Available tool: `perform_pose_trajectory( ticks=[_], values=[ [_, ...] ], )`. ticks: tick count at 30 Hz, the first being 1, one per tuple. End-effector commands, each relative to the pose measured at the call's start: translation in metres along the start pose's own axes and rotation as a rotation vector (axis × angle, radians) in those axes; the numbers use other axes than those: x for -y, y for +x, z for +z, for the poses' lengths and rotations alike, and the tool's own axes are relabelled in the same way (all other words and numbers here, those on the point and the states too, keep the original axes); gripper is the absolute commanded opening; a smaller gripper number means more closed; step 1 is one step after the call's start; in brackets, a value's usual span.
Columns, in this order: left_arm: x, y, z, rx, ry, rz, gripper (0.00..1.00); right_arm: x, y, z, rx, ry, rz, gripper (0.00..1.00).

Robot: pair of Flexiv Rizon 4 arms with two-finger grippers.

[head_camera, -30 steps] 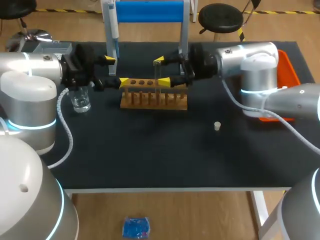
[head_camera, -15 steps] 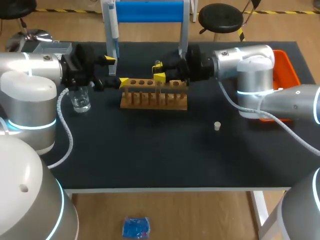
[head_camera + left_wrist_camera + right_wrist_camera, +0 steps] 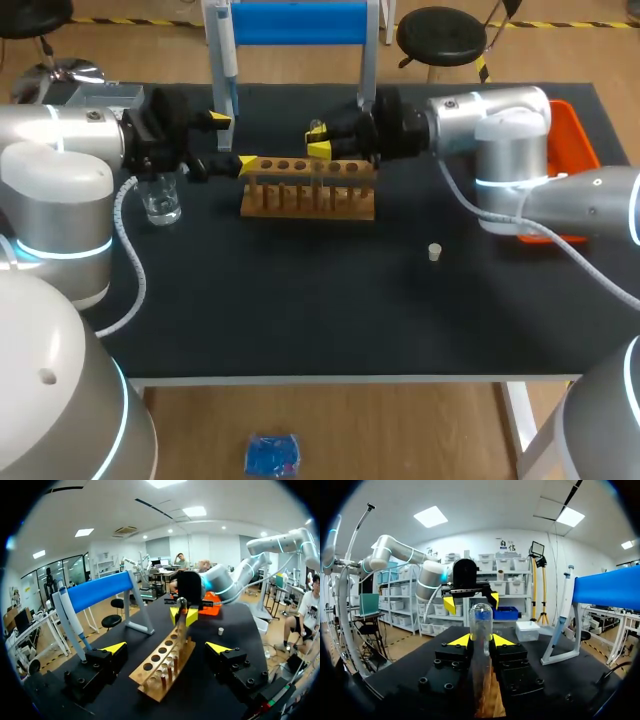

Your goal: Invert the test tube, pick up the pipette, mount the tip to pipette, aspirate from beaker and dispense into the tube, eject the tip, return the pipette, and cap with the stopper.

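clamping the test tube (image 3: 481,619) from two sides between its yellow tips, the right gripper (image 3: 481,639) holds it upright. the rounded closed end stands above the fingers, and the lower length runs down toward the wooden rack (image 3: 308,192) under the gripper.

handling, by judgement:
- the tube is clear, thin-walled glass, so treat it as light, rigid, smooth and brittle.
- the tips bear on a curved, slick wall. too little force is likely to let the tube slip or turn in the grip, and too much may crack it.
- take hold on the straight wall near the closed end, as here, not on the dome or at the mouth. the mouth is not visible.
- make any turn slowly and keep the glass off the rack.

the left gripper (image 3: 166,648) stands released, with its tips wide apart on either side of the rack's near end and clear of it. the beaker (image 3: 160,198) sits just beside this gripper. the pipette (image 3: 228,60) hangs on the stand (image 3: 300,22) beyond it. the stopper (image 3: 434,252) lies on the table (image 3: 300,310), well apart from the right gripper.
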State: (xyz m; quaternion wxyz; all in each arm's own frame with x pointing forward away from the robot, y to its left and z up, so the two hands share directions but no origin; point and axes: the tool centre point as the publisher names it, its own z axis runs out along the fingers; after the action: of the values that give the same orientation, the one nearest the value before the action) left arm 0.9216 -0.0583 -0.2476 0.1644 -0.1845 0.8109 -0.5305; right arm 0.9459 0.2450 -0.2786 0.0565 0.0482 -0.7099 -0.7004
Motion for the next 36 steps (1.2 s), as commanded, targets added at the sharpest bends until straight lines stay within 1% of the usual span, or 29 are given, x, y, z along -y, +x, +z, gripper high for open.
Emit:
perform_pose_trajectory(
  ticks=[1, 18, 27, 32, 36],
  values=[
    [-0.001, -0.001, 0.000, -0.003, 0.001, 0.001, 1.00, -0.008, 0.001, -0.002, 0.002, 0.001, -0.005, 0.00],
    [-0.001, -0.001, 0.000, -0.003, 0.001, 0.001, 1.00, -0.044, 0.005, -0.005, 0.007, -0.053, -0.030, 0.00],
    [-0.001, -0.001, 0.000, -0.003, 0.001, 0.001, 1.00, -0.061, 0.007, -0.006, 0.008, -0.052, -0.053, 0.00],
    [-0.001, -0.001, 0.000, -0.003, 0.001, 0.001, 1.00, -0.071, 0.010, -0.006, 0.009, -0.018, -0.058, 0.00],
    [-0.001, -0.001, 0.000, -0.003, 0.001, 0.001, 1.00, -0.082, 0.013, -0.006, 0.008, -0.012, -0.055, 0.00]
  ],
)
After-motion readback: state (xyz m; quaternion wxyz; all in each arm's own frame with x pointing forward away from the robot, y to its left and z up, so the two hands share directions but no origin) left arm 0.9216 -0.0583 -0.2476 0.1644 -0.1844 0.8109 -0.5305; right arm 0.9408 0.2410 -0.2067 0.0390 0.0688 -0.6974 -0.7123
